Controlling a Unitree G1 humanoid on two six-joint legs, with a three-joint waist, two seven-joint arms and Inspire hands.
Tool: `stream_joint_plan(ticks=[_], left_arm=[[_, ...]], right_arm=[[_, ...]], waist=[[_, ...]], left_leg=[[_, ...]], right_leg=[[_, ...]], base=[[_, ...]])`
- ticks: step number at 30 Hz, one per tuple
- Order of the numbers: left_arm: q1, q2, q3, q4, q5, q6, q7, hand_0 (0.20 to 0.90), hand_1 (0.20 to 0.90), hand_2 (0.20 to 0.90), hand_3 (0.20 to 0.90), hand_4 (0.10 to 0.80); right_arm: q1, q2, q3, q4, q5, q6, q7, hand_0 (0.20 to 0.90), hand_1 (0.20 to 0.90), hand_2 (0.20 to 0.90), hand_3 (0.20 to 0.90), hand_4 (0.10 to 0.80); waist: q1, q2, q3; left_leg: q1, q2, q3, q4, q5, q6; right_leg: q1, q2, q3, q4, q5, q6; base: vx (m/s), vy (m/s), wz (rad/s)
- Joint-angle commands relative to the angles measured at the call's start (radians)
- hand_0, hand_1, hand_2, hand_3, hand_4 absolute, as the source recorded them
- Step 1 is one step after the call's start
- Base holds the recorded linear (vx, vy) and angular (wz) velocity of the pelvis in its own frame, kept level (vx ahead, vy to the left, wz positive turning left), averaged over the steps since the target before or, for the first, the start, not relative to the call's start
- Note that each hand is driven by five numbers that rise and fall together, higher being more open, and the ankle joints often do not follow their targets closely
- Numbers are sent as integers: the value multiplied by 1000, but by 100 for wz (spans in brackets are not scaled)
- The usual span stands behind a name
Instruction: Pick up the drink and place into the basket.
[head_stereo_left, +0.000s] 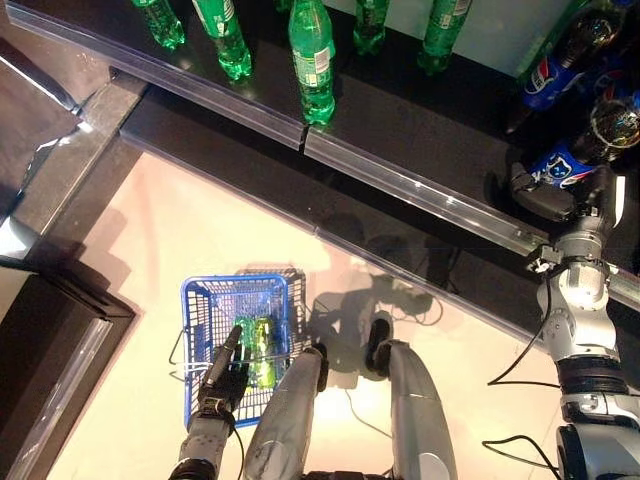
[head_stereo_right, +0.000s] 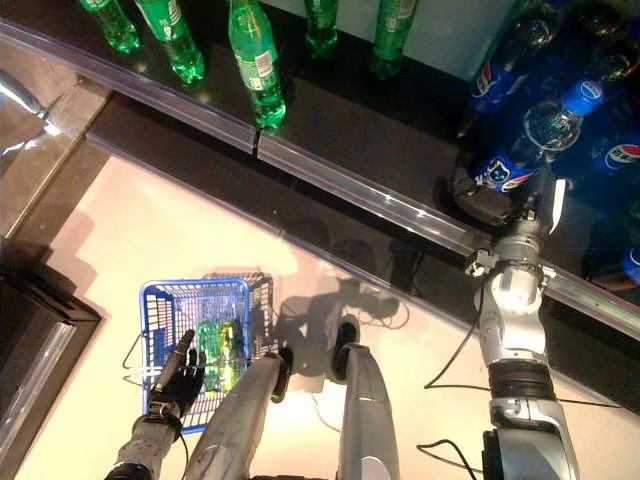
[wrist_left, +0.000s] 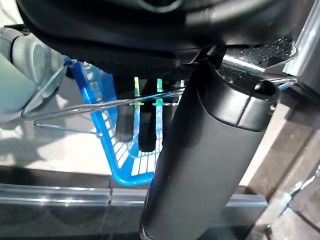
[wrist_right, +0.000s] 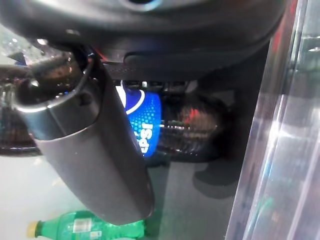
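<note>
The right hand (head_stereo_left: 545, 192) is seen reaching over the clear front rail of the dark shelf (head_stereo_left: 400, 120), and its fingers are spread open at the base of a dark cola bottle with a blue label (head_stereo_right: 520, 150). In the right wrist view the blue label is seen just past the thumb, on the palm side of the hand. More cola bottles (head_stereo_right: 610, 140) are crowded behind it at the shelf's right end. Toward the shelf's left end, a row of green bottles (head_stereo_left: 312, 60) is seen standing upright behind the rail, well apart from the hand.

The left hand (head_stereo_left: 225, 375) is held low over the near edge of a blue basket (head_stereo_left: 200, 300) that rests on the pale floor (head_stereo_left: 150, 230). In the left wrist view its fingers (wrist_left: 131, 127) are seen pointing down into the basket, nearly straight, with the thin wire handles (wrist_left: 75, 107) running across in front of them; whether a handle is hooked by them cannot be told. A green bottle (head_stereo_left: 258, 345) is seen lying inside the basket beside the hand. A dark cabinet (head_stereo_left: 50, 340) is seen at the left edge of the floor, near the basket
</note>
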Motion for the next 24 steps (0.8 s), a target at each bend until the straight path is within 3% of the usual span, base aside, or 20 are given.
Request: stream_joint_plan(ticks=[1,4,5,6,7,8,24], left_arm=[[136,89,-15,-108,18,-37,-96,300,300,300,200,100],[129,92,-16,-107,20,-36,-96,300,300,300,200,100],[129,93,-17,-108,20,-36,-95,300,300,300,200,100],[128,93,-19,-110,19,-37,-92,300,300,300,200,100],[127,93,-21,-113,20,-37,-89,300,300,300,200,100],[126,94,-21,-114,21,-36,-88,300,300,300,200,100],[132,93,-38,-121,5,-33,-101,300,300,300,200,100]], right_arm=[[-106,-141,-28,-12,41,-71,8,900,900,900,900,800],[-135,-132,-27,2,131,-91,31,900,900,900,900,800],[-137,-131,-28,2,146,-94,35,839,839,839,829,729],[-140,-126,-33,-4,165,-95,38,700,700,700,667,567],[-144,-115,-36,-5,172,-105,39,387,387,387,302,202],[-151,-108,-39,-10,177,-112,34,300,300,300,200,100],[-193,-121,-42,-90,-53,-218,-118,300,300,300,200,100]], waist=[[22,11,-43],[28,12,-42],[28,12,-42],[29,12,-41],[31,13,-41],[32,14,-41],[32,24,-43]], left_leg=[[-16,-30,31,-26,64,81],[-20,-32,27,-32,64,82],[-21,-32,27,-32,64,82],[-23,-33,25,-30,64,81],[-25,-36,24,-28,63,82],[-27,-36,23,-27,63,81],[-22,-45,22,-47,68,85]], right_leg=[[107,32,30,77,-107,-12],[103,32,29,74,-105,-9],[103,32,29,74,-105,-9],[101,32,28,74,-105,-8],[99,33,28,75,-105,-8],[98,33,28,76,-105,-7],[102,37,37,48,-91,0]], base=[[0,0,0],[0,0,0],[0,0,0],[0,0,0],[5,-5,3],[4,-6,3],[0,3,2]])
